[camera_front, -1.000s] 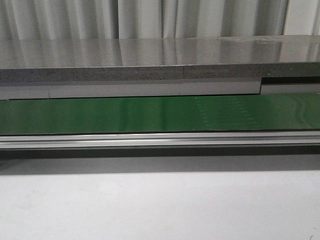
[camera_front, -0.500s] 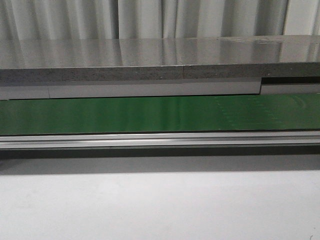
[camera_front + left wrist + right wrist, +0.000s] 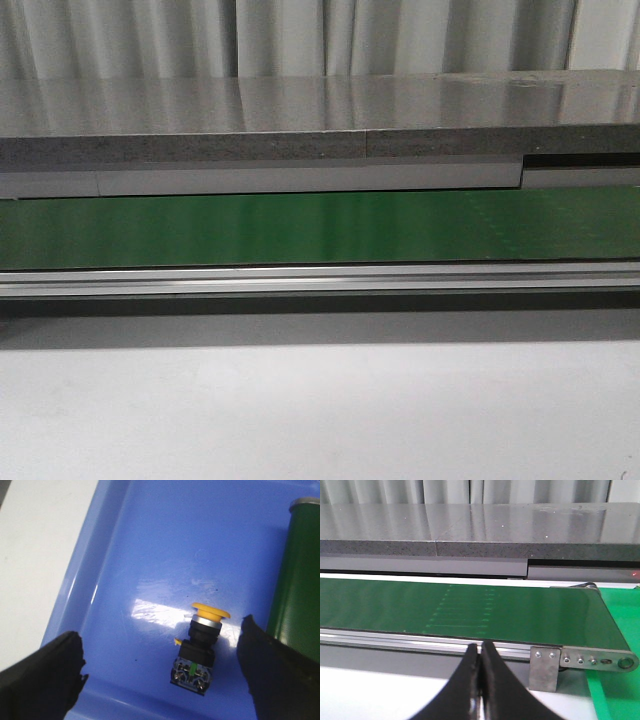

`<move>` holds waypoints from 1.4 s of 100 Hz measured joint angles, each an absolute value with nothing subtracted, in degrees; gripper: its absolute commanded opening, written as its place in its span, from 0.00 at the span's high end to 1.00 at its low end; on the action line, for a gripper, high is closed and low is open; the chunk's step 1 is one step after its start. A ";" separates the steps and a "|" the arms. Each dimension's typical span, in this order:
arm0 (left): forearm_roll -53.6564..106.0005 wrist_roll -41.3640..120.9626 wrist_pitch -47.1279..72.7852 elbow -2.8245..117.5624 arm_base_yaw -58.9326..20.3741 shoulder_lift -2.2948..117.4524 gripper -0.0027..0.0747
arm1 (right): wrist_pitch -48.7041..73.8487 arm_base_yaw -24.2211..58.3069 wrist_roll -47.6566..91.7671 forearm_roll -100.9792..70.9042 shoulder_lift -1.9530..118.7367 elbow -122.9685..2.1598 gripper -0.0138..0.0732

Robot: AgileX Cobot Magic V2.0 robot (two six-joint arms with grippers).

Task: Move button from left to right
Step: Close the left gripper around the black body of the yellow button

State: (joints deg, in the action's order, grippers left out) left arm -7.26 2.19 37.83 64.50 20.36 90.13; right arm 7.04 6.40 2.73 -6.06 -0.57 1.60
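In the left wrist view the button [image 3: 200, 645] lies on its side in a blue tray [image 3: 115, 555], its yellow mushroom cap [image 3: 210, 612] pointing away from the black switch body. My left gripper [image 3: 160, 672] is open above the tray, its two black fingers wide apart on either side of the button, not touching it. My right gripper [image 3: 481, 652] is shut and empty, its fingertips pressed together in front of the green conveyor belt [image 3: 470, 612]. Neither gripper nor the button shows in the front view.
The green belt [image 3: 320, 228] runs across the front view behind an aluminium rail [image 3: 320, 280], with a grey stone counter [image 3: 320, 120] beyond it. The belt's end roller [image 3: 297, 580] stands beside the tray. A metal bracket [image 3: 545, 667] and a green mat [image 3: 620, 690] lie at the belt's right end.
Faint light marks on the belt have drifted to the right and faded from the front view. My left gripper has moved lower and sideways and turned; my right gripper has not moved.
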 measured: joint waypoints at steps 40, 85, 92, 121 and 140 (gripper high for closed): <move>-2.48 9.53 44.91 75.68 20.36 103.59 0.19 | 7.04 6.40 2.73 -6.06 -0.57 1.60 0.92; -2.26 10.68 47.22 75.81 20.36 105.78 0.19 | 7.04 6.40 2.73 -6.06 -0.57 1.60 0.92; -2.26 10.84 47.76 75.81 20.36 105.88 0.19 | 7.04 6.40 2.73 -6.06 -0.57 1.60 0.92; -2.26 11.34 49.75 76.06 20.36 108.38 0.19 | 7.04 6.40 2.73 -6.06 -0.57 1.60 0.92; -2.26 11.43 50.54 76.16 20.36 110.28 0.19 | 7.04 6.40 2.73 -6.06 -0.57 1.60 0.92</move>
State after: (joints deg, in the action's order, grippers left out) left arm -2.26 11.43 50.54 76.16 20.36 110.28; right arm 7.04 6.40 2.73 -6.06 -0.57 1.60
